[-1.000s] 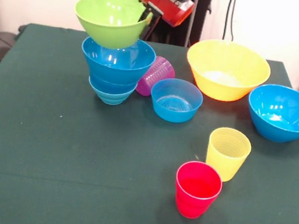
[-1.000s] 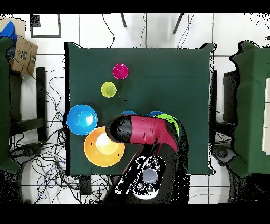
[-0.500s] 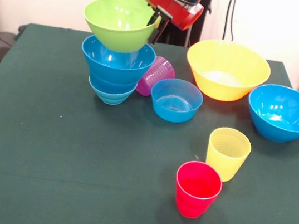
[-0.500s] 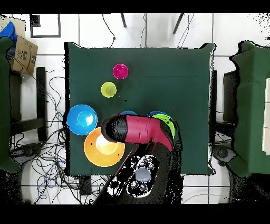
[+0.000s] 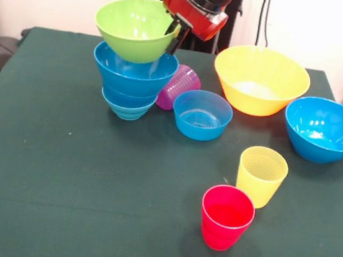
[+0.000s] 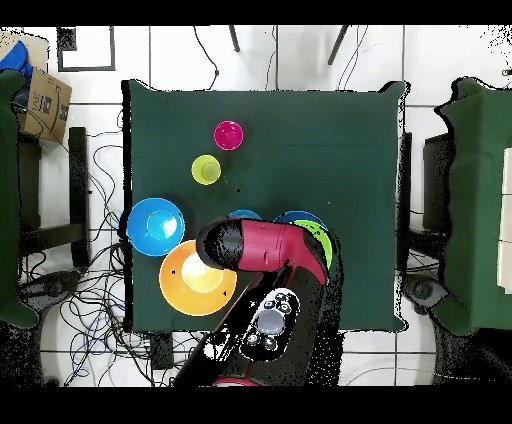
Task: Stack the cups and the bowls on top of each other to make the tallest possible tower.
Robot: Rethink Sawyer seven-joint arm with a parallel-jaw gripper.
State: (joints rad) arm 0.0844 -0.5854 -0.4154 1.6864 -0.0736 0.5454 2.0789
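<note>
My gripper (image 5: 172,30) is shut on the right rim of the lime green bowl (image 5: 135,27), which it holds slightly tilted. The bowl's base dips into the mouth of the large blue bowl (image 5: 135,70) that tops the tower (image 5: 128,99) of nested blue bowls. A purple cup (image 5: 179,86) lies on its side against the tower's right. Loose on the table stand a small blue bowl (image 5: 202,114), the big yellow bowl (image 5: 260,80), a large blue bowl (image 5: 325,129), a yellow cup (image 5: 261,176) and a red cup (image 5: 227,217). In the overhead view the arm (image 6: 265,246) hides the gripper and most of the green bowl (image 6: 323,236).
The green table (image 5: 51,201) ends just behind the tower and the yellow bowl. Seen from overhead, the yellow bowl (image 6: 188,288) and the large blue bowl (image 6: 155,226) crowd the table's lower left corner, and cables cover the floor around it.
The green bowl has moved only slightly and is still over the tower. Nothing else has shifted.
</note>
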